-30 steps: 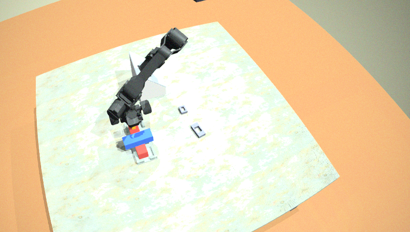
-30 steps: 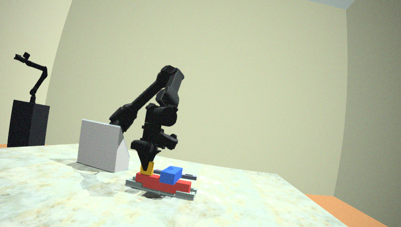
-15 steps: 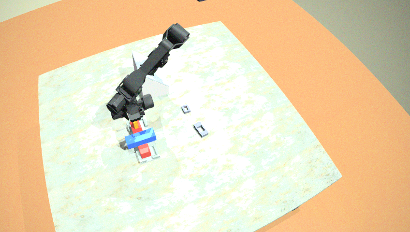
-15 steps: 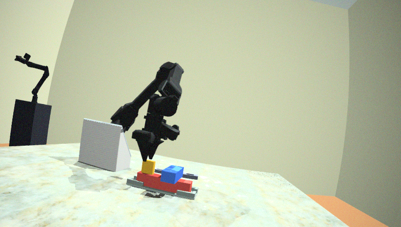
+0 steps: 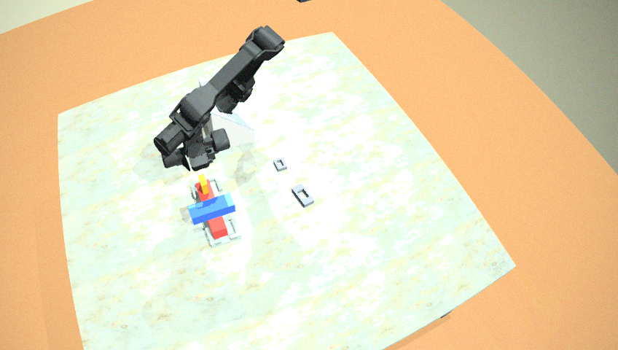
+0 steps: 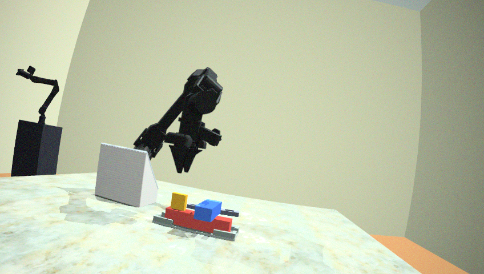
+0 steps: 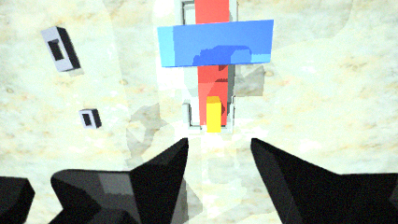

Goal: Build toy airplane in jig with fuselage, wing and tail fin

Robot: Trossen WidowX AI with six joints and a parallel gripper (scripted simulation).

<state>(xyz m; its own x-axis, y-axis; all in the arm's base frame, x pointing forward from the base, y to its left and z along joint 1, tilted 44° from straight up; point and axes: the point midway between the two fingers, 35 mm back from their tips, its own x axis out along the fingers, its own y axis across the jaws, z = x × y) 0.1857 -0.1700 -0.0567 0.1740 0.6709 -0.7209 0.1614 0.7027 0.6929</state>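
Hovering hand, fingers apart, nothing held | yellow fin: below it, upright on red fuselage, lower left of top frame

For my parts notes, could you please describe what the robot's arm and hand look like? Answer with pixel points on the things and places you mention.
The arm (image 5: 229,69) (image 6: 173,110) is matte black, with chunky blocky joints. The hand (image 6: 182,172) (image 7: 219,142) is black too, with two wedge-shaped fingers tapering to narrow tips.

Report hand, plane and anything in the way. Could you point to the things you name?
Hand (image 6: 183,172) (image 7: 219,142) open, holding nothing, above the plane. Fin (image 5: 203,184) (image 6: 178,201) (image 7: 213,117) and wing (image 5: 211,208) (image 6: 208,210) (image 7: 216,43) on fuselage (image 5: 218,227) (image 6: 222,224) (image 7: 212,10), fuselage in cradle (image 5: 215,243) (image 6: 162,221) (image 7: 187,116). Nothing seen between hand and fin.
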